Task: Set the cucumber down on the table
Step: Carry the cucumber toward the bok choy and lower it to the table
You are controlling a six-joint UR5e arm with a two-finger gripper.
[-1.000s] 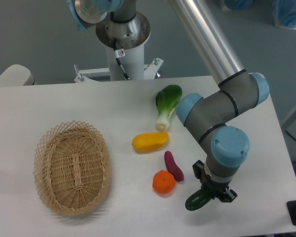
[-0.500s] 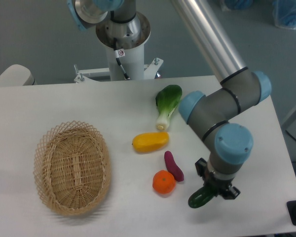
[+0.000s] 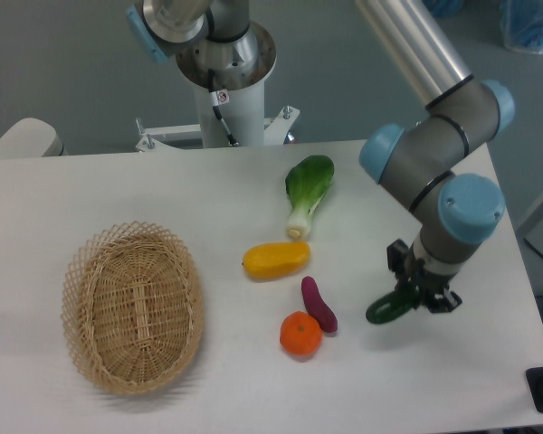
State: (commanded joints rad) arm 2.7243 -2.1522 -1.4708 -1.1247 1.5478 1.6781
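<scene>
The cucumber [image 3: 387, 308], dark green and glossy, is held in my gripper [image 3: 420, 290] at the right of the white table [image 3: 208, 190]. My gripper is shut on the cucumber's right end; the left end sticks out toward the purple sweet potato. The cucumber hangs clear above the tabletop; it does not touch. The fingers are visible below the arm's blue-capped wrist [image 3: 469, 210].
A purple sweet potato [image 3: 318, 304] and an orange [image 3: 300, 334] lie just left of the cucumber. A yellow fruit [image 3: 276, 259] and a bok choy [image 3: 307, 188] lie farther back. An oval wicker basket [image 3: 133, 306] stands at the left. The table's right edge is near my gripper.
My gripper has moved right and toward the back of the table with the cucumber still in it, away from the front edge.
</scene>
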